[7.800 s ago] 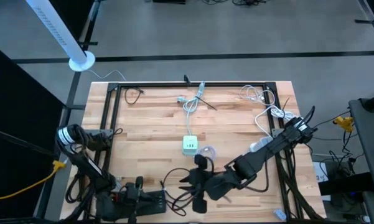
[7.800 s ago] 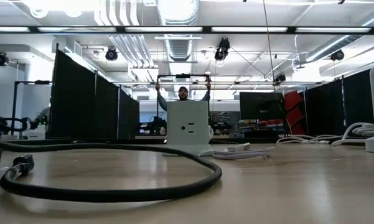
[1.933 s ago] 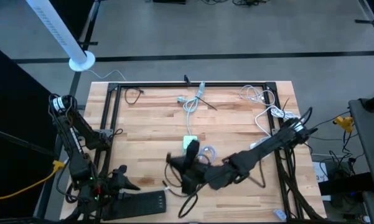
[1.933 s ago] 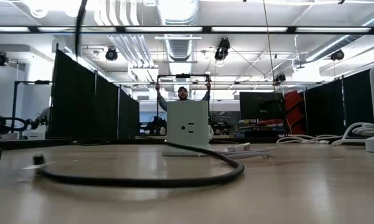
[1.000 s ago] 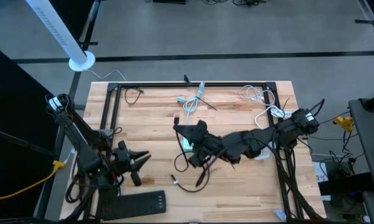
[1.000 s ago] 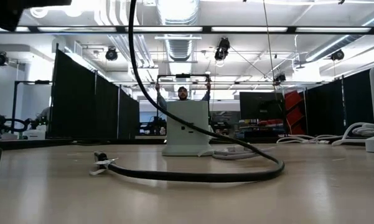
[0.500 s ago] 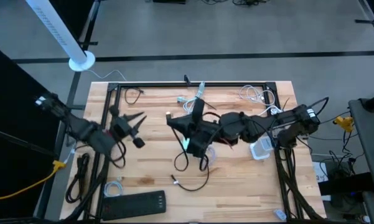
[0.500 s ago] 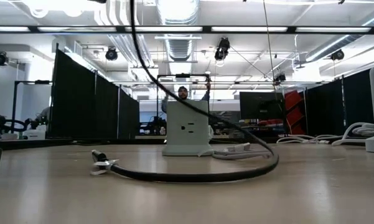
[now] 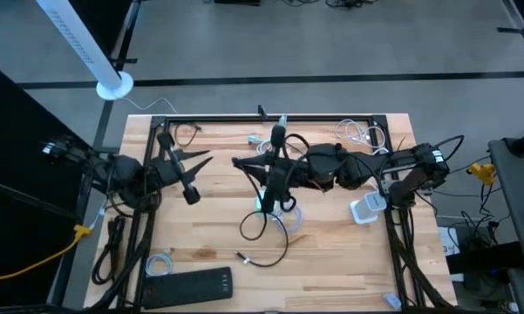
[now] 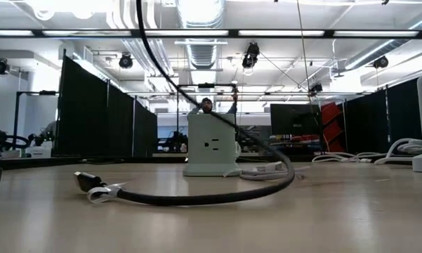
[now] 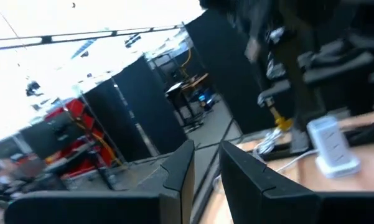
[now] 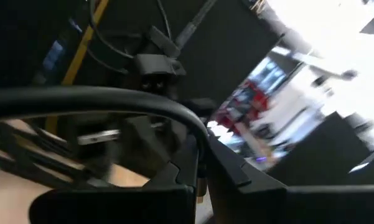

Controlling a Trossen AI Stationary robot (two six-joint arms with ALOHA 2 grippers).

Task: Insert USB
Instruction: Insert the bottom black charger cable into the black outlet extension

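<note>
Right claw carrying the black USB cable over the white charger block.

Right claw (image 9: 277, 139) clenched on black USB cable (image 9: 263, 228), held high above mid-worktop (image 9: 209, 218) so the slack loops down in front of the white charger block (image 10: 211, 144) and the free plug end (image 10: 86, 181) trails on the wood, apparently to bring a connector round to the block's ports. Left claw (image 9: 176, 166) raised over the left side, gripping nothing, fingers (image 11: 177, 174) only a narrow gap apart, likely waiting to steady block or plug. Spare white cables (image 9: 366, 139) left at the far edge, out of the way.

Left gripper (image 9: 194, 163) hangs slightly parted at table's left; right gripper (image 9: 277, 142) fingers pinched together, mid-table.
</note>
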